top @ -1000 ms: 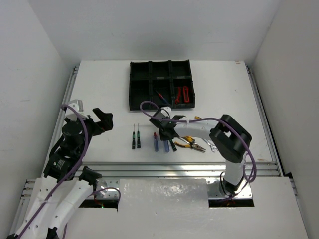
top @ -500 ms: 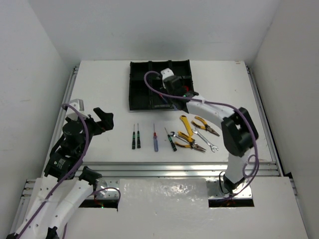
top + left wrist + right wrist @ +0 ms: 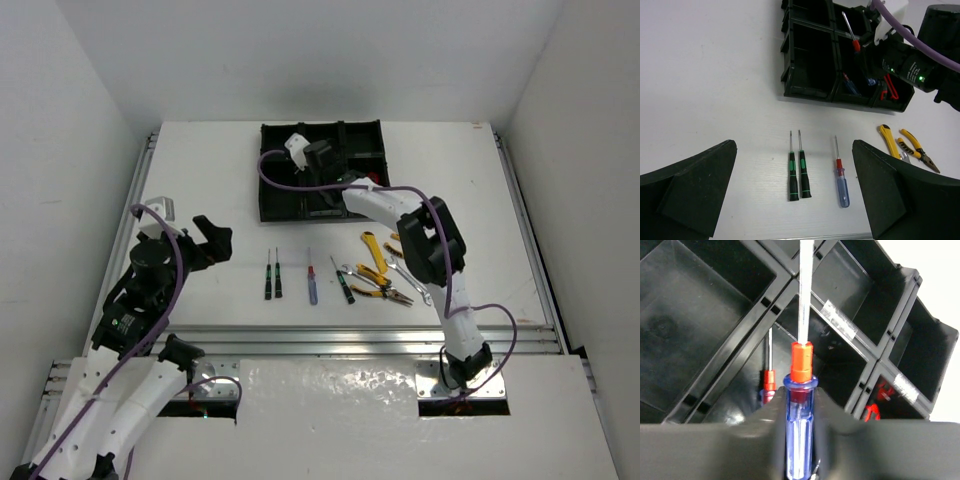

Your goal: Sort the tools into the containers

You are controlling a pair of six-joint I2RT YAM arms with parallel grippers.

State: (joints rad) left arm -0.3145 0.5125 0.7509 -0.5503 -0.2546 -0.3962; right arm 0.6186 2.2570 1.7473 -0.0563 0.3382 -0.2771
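Note:
The black six-compartment tray stands at the far middle of the table. My right gripper hovers over its middle column, shut on a blue-handled, red-collared screwdriver, shaft pointing away. Below it a like screwdriver lies in a compartment, and red cutters lie in the one beside it. My left gripper is open and empty at the left. On the table lie two black-green screwdrivers, a blue-red screwdriver, a small black-green screwdriver, yellow pliers and a wrench.
A yellow-handled tool and another pair of pliers lie right of the screwdrivers. The right arm arches over the tray's near right corner. Aluminium rails run along the table's near edge, and white walls enclose it.
My right gripper lifted a blue screwdriver from the row on the table and carried it away to the tray, then shifted left over it. The left arm barely moved.

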